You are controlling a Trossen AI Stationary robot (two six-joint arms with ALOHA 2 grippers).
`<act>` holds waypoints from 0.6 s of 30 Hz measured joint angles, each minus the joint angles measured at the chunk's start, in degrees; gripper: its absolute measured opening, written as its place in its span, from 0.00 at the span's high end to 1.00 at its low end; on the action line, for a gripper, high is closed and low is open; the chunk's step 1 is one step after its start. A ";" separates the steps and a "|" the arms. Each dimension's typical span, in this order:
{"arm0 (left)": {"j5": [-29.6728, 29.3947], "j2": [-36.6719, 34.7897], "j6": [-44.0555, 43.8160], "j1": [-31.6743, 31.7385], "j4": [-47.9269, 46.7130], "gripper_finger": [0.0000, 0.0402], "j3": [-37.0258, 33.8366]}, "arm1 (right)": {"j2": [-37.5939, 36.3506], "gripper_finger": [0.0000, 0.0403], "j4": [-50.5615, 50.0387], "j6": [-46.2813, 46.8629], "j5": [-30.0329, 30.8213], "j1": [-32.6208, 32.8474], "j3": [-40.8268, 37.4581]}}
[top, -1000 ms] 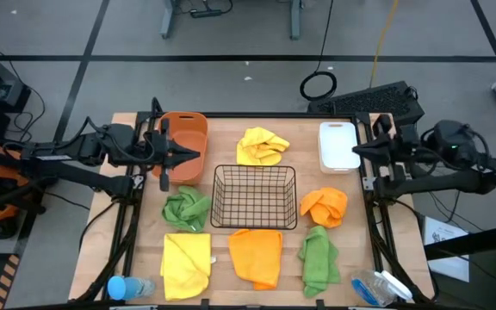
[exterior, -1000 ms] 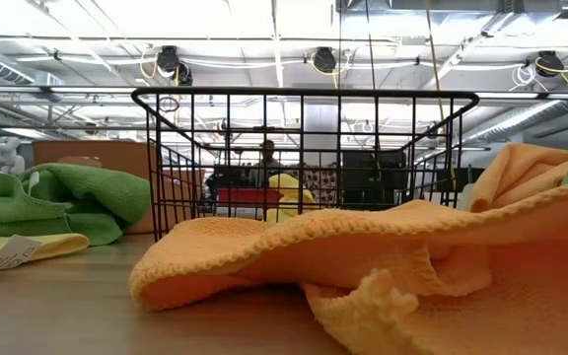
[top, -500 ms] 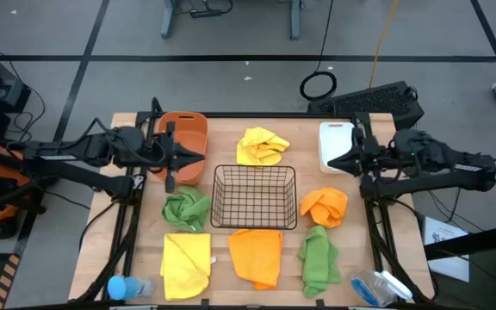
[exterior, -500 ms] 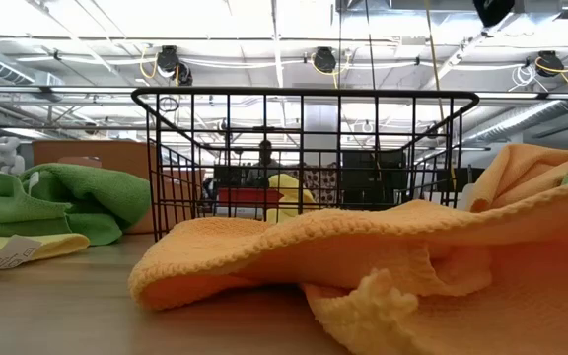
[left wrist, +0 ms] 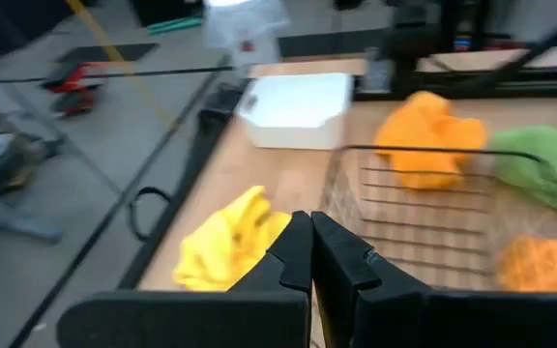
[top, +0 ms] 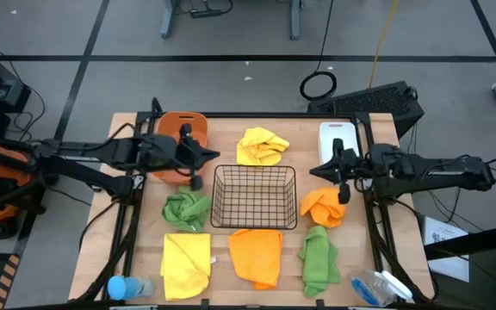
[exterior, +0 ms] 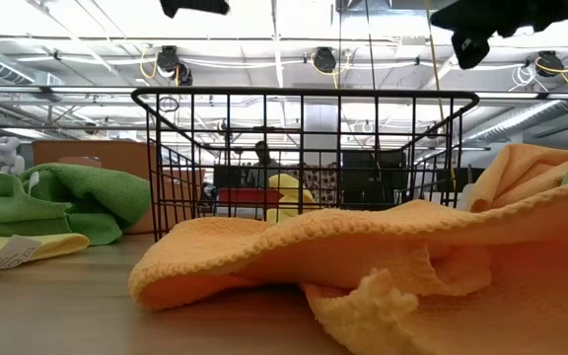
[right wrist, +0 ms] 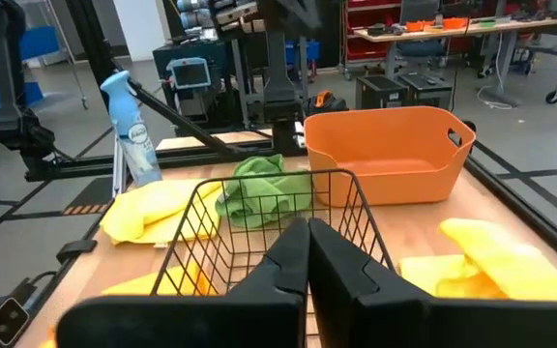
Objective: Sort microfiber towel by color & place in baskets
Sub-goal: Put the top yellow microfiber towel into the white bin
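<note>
Inspection: within the last second I have brought both arms inward toward the black wire basket (top: 254,197). The left gripper (top: 198,160), fingers pressed closed and empty, now sits just beside the basket's far-left corner, past the orange tub (top: 179,138). The right gripper (top: 337,172), fingers likewise closed on nothing, has left the white bin (top: 337,142) and hangs above the crumpled orange towel (top: 324,207) beside the basket. All six towels remain on the surface (top: 222,129); the basket is empty. I judge sorting has not begun; fingers must open first.
</note>
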 joint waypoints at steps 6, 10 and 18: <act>0.64 3.52 0.04 4.30 4.78 0.89 0.00 | 1.26 1.00 0.96 0.43 -0.04 0.00 -1.55; 2.36 5.27 0.31 8.22 7.74 0.79 0.00 | 2.02 1.00 0.64 -1.35 -0.33 0.00 -1.55; 10.00 8.36 3.01 14.74 9.73 0.68 1.92 | 3.05 1.00 -0.43 -3.22 -0.34 0.00 -1.55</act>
